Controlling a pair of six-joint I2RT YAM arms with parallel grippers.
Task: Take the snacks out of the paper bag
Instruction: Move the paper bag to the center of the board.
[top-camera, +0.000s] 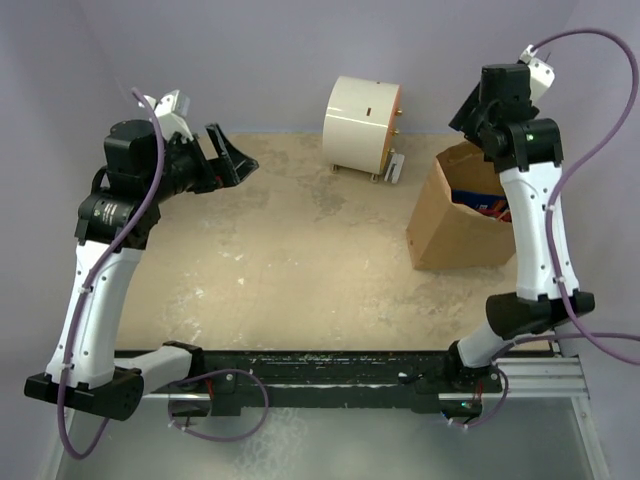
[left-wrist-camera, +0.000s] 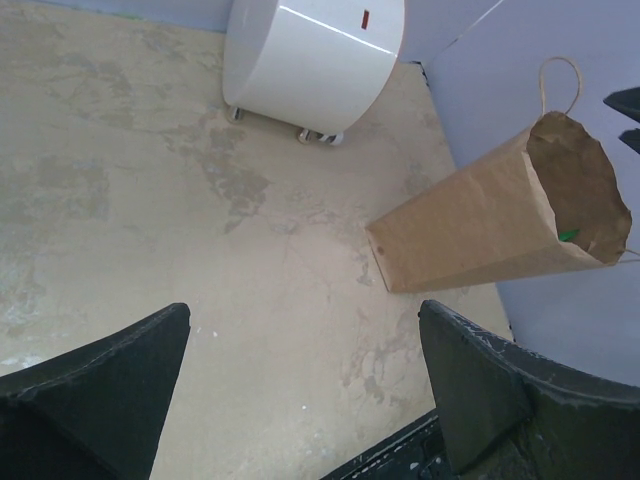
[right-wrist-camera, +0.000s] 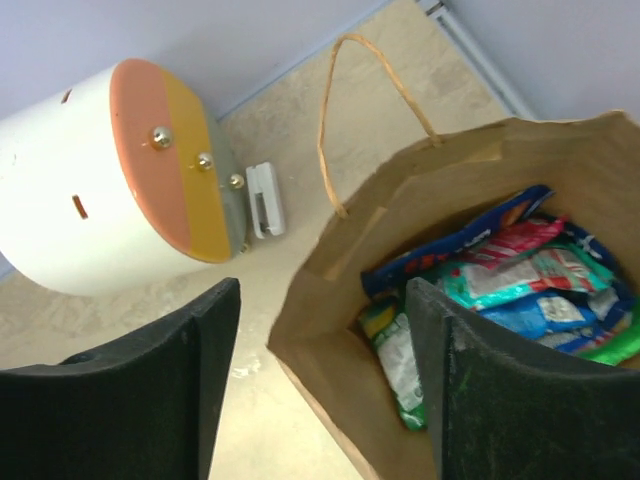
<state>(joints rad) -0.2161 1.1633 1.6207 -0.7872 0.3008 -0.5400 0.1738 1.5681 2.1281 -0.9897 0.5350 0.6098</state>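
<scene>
Snacks (right-wrist-camera: 520, 280) lie heaped in the bottom of the paper bag (top-camera: 455, 225), which stands with its mouth open at the right side of the desk (top-camera: 300, 260), near a cream cylinder (top-camera: 360, 125) at the far edge. The right gripper (right-wrist-camera: 322, 285) hangs over the bag's rim, jaws well apart and holding nothing; in its wrist view one finger shows over bare desk outside the bag and the other over the packets, though how far above the rim they sit cannot be told. The left gripper (top-camera: 232, 158) is held wide open and empty above the far left of the desk, well apart from the bag. Blue-and-white, teal, green and reddish packets overlap one another, none yet outside the bag. These glossy film packets look light, limp and slippery, likely to crumple or slide instead of staying flat, so a pinch on a raised edge or crimped seam of the topmost one seems the surest hold. The thin kraft walls look soft and the bag itself light, so it may shift, tip or lift if a finger catches the rim or the twisted handle (right-wrist-camera: 345, 110).
</scene>
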